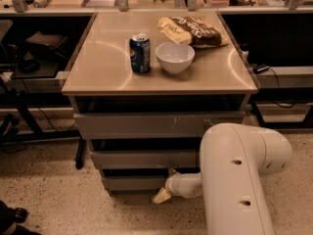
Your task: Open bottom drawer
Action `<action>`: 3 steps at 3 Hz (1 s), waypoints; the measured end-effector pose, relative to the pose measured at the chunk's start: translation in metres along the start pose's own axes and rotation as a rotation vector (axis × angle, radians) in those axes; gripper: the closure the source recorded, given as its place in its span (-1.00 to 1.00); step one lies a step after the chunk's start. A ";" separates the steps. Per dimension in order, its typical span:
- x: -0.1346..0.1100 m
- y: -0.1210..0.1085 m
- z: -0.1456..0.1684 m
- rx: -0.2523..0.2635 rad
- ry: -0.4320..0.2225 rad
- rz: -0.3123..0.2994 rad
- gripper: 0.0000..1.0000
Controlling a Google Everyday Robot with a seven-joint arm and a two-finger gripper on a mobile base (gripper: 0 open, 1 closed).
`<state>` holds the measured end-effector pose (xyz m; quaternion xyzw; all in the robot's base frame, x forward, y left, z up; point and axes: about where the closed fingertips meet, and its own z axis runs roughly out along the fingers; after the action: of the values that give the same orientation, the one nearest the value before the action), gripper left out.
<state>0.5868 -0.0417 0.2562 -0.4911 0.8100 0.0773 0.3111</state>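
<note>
Camera view: the bottom drawer [131, 182] is the lowest of three fronts under the table's [102, 77] front edge, and it looks shut or barely out. The tool [162, 196] hangs at the drawer's lower lip, right of middle and just above the floor. That is probably because the plain front has no handle, only an edge to catch. The tool is open, not clenched. The arm [239, 175] reaches across low from the right.

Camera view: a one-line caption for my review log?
Robot hand low by the bottom drawer front; can, bowl and snack bag on the cabinet top.
</note>
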 end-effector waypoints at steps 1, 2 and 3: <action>0.019 0.000 0.008 -0.011 0.003 0.033 -1.00; 0.023 -0.021 0.018 0.020 -0.020 0.053 -1.00; 0.026 -0.050 0.032 0.028 -0.075 0.092 -1.00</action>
<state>0.6344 -0.0727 0.2255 -0.4459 0.8203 0.0984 0.3443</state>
